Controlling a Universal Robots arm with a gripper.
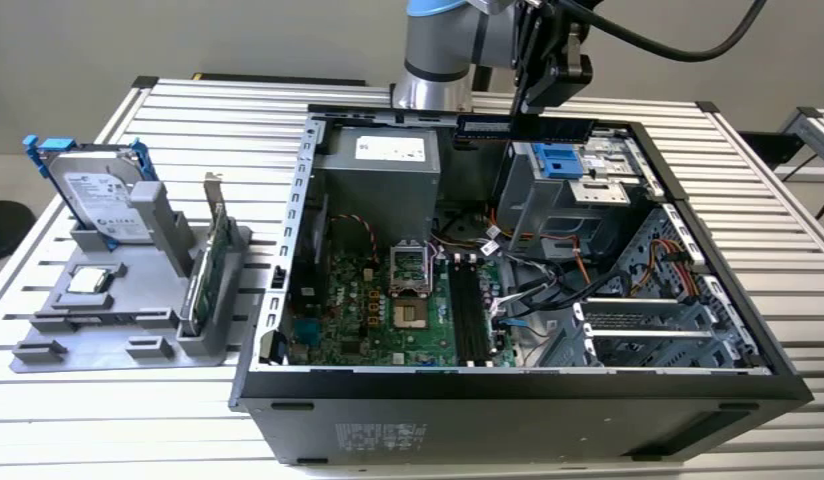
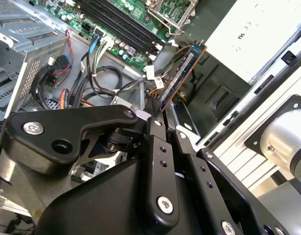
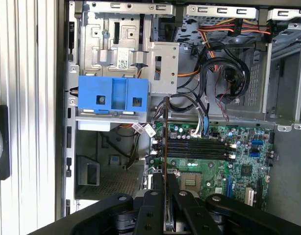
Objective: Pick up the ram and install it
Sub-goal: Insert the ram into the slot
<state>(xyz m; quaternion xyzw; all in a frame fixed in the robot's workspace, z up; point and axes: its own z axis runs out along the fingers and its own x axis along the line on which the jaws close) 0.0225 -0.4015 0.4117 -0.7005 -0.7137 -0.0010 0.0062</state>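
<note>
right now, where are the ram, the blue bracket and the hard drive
ram [image 2: 182, 76], second wrist view, middle of its long face
blue bracket [image 3: 113, 95], first wrist view, centre of its front
hard drive [image 1: 100, 195], exterior view, its silver labelled face

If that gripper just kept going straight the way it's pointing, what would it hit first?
Probably the ram in the gripper would touch the cables beside the memory slots first; depth is unclear.

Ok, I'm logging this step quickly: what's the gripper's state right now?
Gripper: closed on the ram, holding it above the open computer case.
</note>
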